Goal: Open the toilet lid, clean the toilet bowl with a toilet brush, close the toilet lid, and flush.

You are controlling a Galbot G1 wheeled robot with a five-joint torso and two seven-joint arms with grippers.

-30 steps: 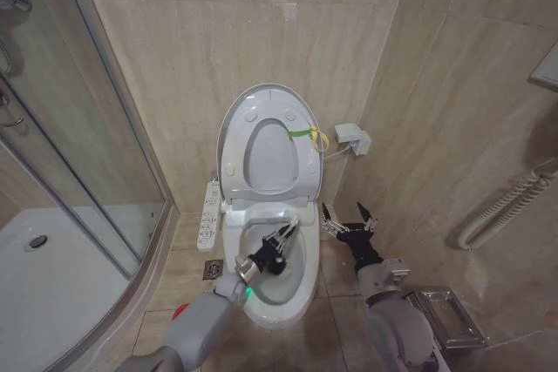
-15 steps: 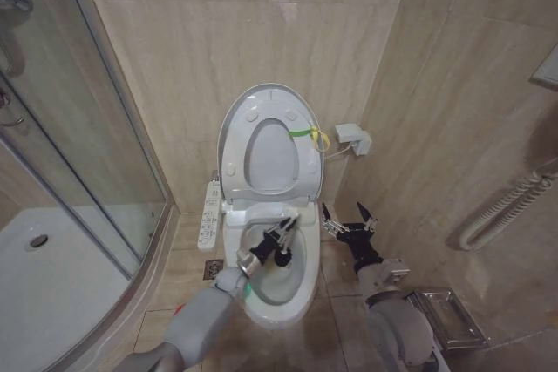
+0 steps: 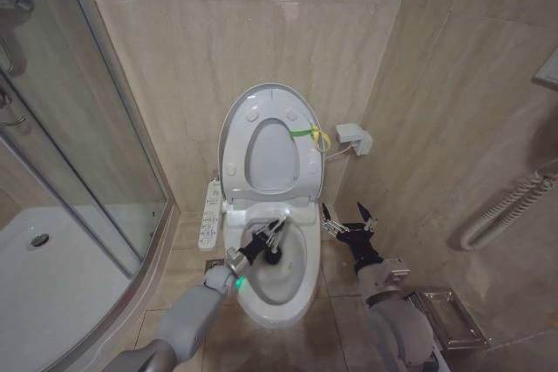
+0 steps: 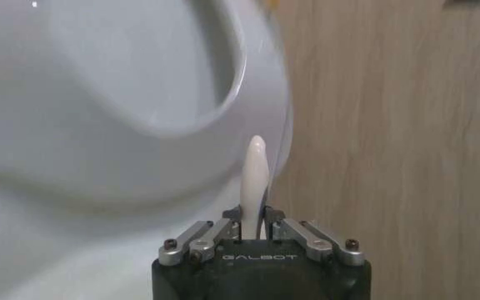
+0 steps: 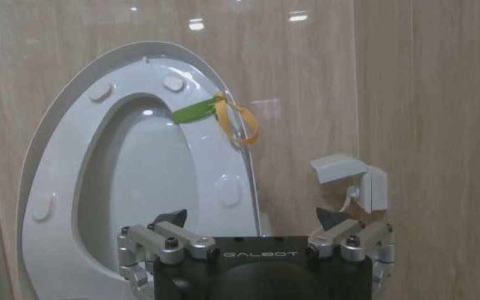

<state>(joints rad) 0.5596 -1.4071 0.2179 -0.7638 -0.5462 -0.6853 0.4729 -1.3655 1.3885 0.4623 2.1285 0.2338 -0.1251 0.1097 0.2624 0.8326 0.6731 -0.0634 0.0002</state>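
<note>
The toilet lid (image 3: 267, 97) stands raised against the wall with the seat (image 3: 302, 172) folded up in front of it. A yellow-green band (image 5: 223, 116) is tied at the lid's edge. Below them the toilet bowl (image 3: 302, 289) lies uncovered. My left gripper (image 3: 268, 240) hangs over the bowl's rear left part, shut on the thin white handle of the toilet brush (image 4: 255, 178). The handle's tip (image 3: 282, 218) points toward the wall, and the black bristle head is visible in the bowl. My right gripper (image 3: 347, 219) is held open beside the bowl's right side, facing the lid (image 5: 65, 119), with nothing between its fingers (image 5: 170, 220).
A glass shower enclosure with a white tray (image 3: 52, 280) fills the left. The control panel (image 3: 209, 211) sits on the bowl's left side. A white wall box (image 3: 353, 138) hangs right of the lid. A metal rack (image 3: 449, 318) and a white hose (image 3: 506, 211) stand at the right.
My left gripper has carried the brush from the middle of the bowl toward its rear left. The right arm has stayed still.
</note>
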